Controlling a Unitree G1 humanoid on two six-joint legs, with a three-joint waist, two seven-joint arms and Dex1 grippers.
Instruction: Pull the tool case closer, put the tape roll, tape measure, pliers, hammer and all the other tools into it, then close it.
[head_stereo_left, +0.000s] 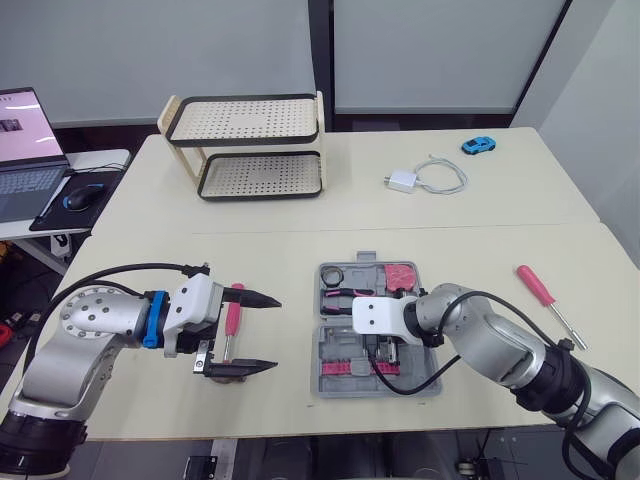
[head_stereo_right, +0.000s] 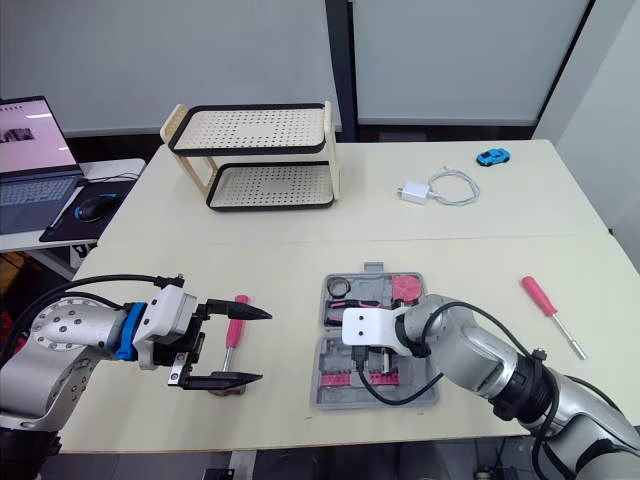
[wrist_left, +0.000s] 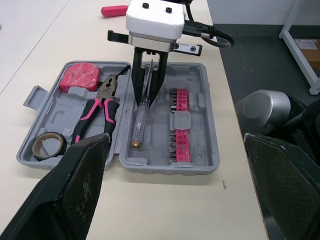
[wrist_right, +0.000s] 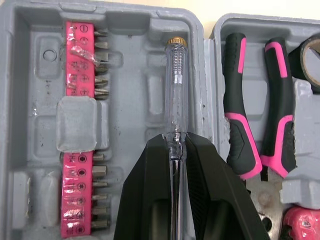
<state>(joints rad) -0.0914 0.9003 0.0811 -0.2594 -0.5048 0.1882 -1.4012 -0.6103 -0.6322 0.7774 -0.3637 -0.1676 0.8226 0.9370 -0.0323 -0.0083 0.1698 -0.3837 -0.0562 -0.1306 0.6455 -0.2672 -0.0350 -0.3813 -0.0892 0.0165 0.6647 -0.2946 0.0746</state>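
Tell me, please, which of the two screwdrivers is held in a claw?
The clear-handled screwdriver, pinched by the right claw inside the tool case; the pink-handled one lies free on the table.

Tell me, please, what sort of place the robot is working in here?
Most likely an office or lab workroom: a laptop and mouse on a side desk, pale worktables, and a charger with cable.

The clear-handled tester screwdriver (wrist_right: 176, 90) loses most of its metal shaft between the pinching black fingers (wrist_right: 145, 200) of the right gripper (wrist_right: 175, 142) (a thin sliver shows). The left gripper (head_stereo_left: 276, 333) mostly covers the head of the pink-handled hammer (head_stereo_left: 232, 318) with its lower finger. The right wrist view's edge cuts off the black tape roll (wrist_right: 311, 55) and the pink tape measure (wrist_right: 302, 225).
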